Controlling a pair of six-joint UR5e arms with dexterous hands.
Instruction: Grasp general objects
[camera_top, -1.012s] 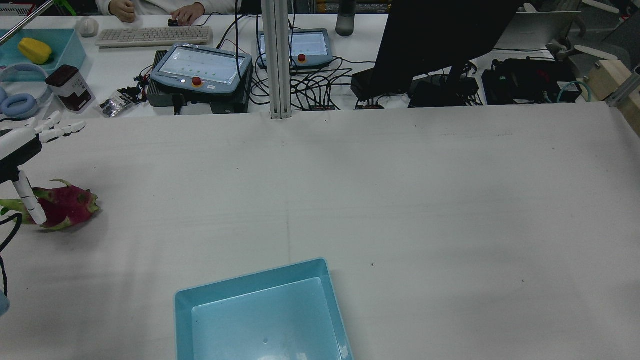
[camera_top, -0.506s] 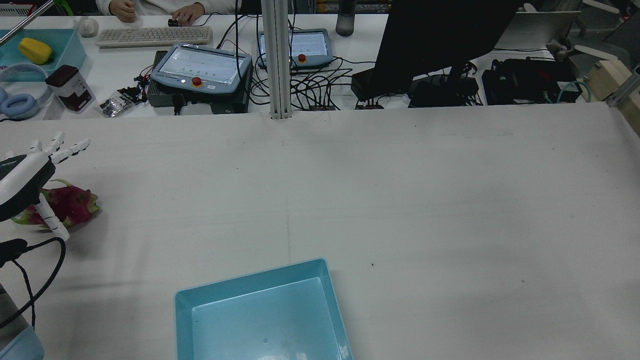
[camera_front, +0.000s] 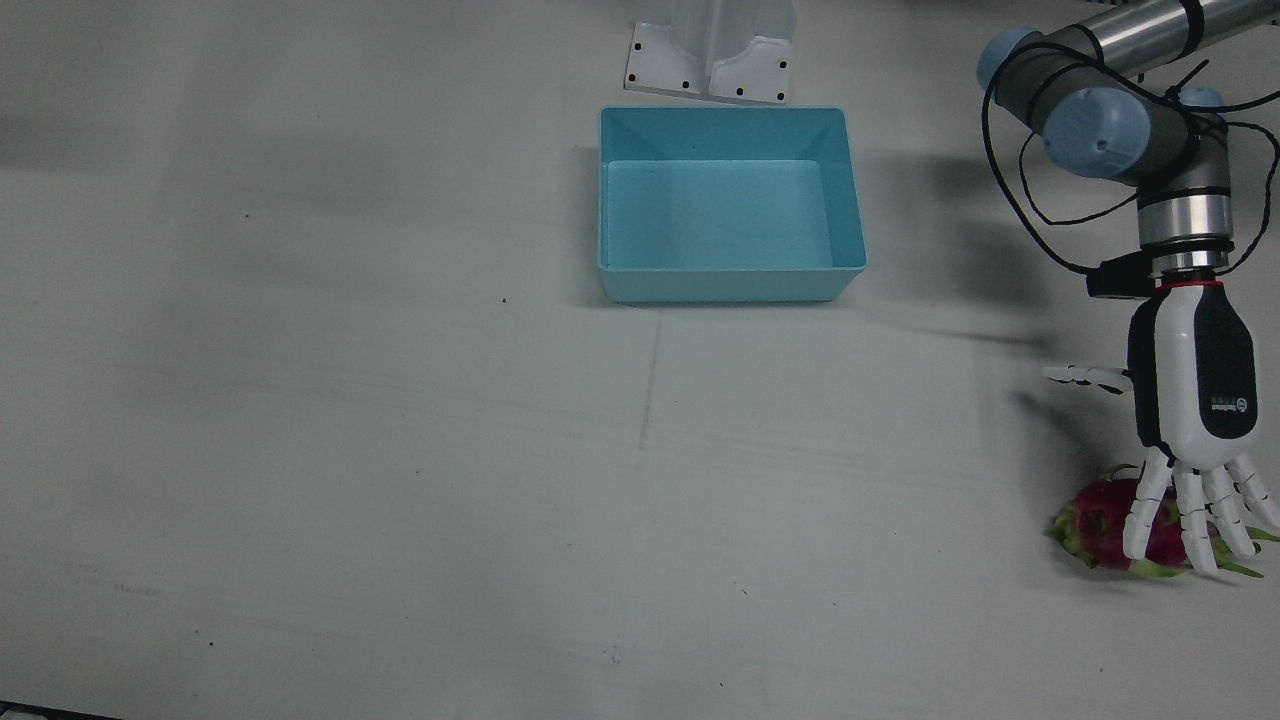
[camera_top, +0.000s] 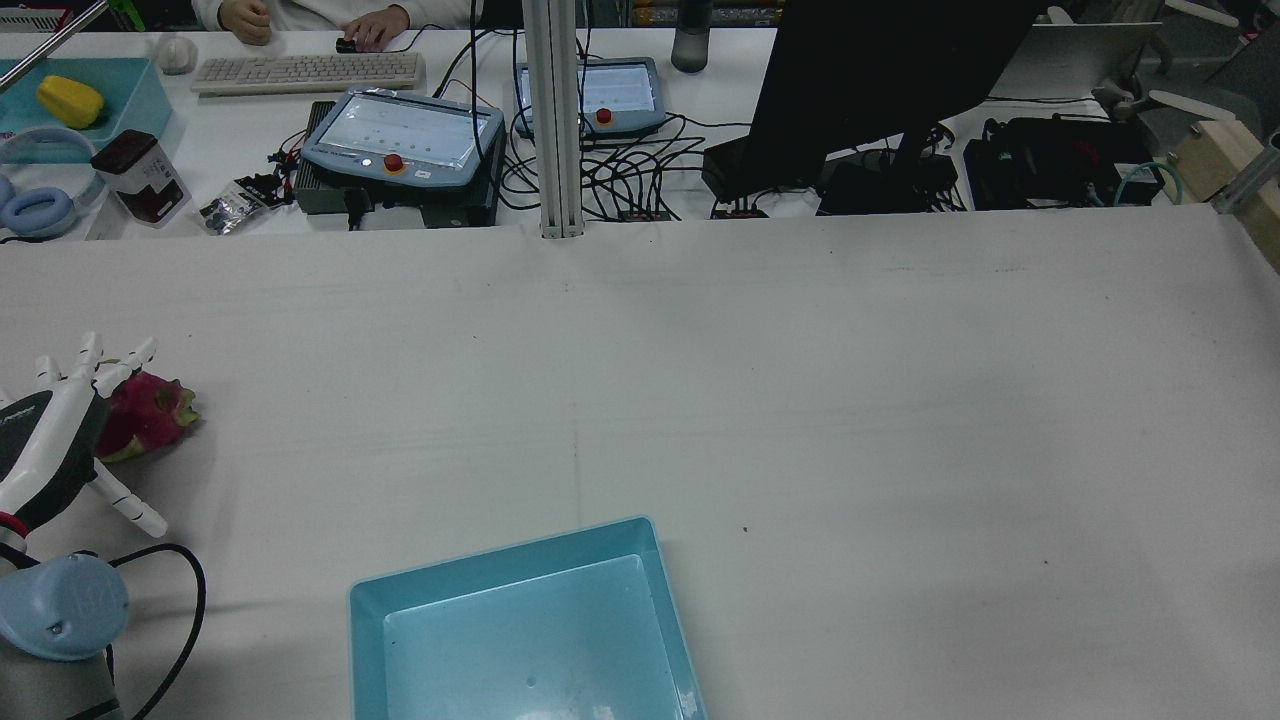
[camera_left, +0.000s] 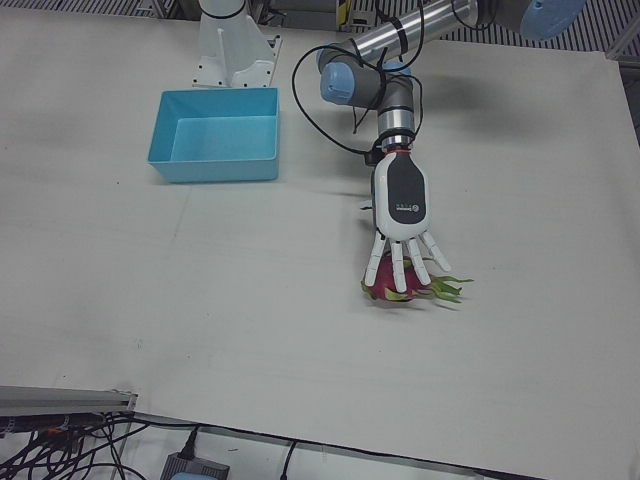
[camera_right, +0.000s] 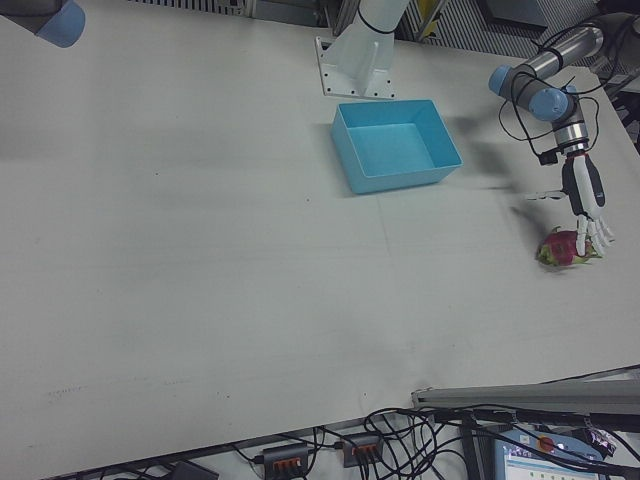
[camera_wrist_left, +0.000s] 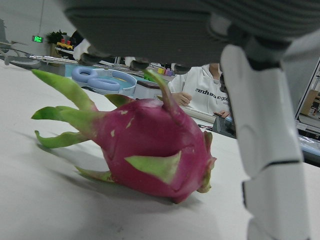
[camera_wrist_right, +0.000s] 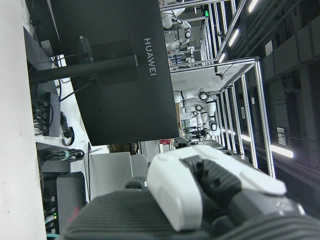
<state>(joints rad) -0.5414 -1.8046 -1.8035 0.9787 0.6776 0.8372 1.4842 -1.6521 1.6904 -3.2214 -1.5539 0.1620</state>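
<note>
The left hand (camera_front: 1190, 440), fingers splayed wide and holding nothing, hangs directly over the dragon fruit (camera_front: 1105, 524) lying on the table (camera_front: 400, 450), its leafy long axis crossing the fingers.

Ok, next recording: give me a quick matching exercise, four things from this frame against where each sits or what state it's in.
Column one:
1. dragon fruit
2. blue bin
3. left hand
4. table

Column two:
A. empty, near the arm pedestal
B. fingers spread, open above the fruit
C. white, bearing everything
D. lying on the table under the fingers

Pairs: 1-D, 2-A, 3-B, 4-C
</note>
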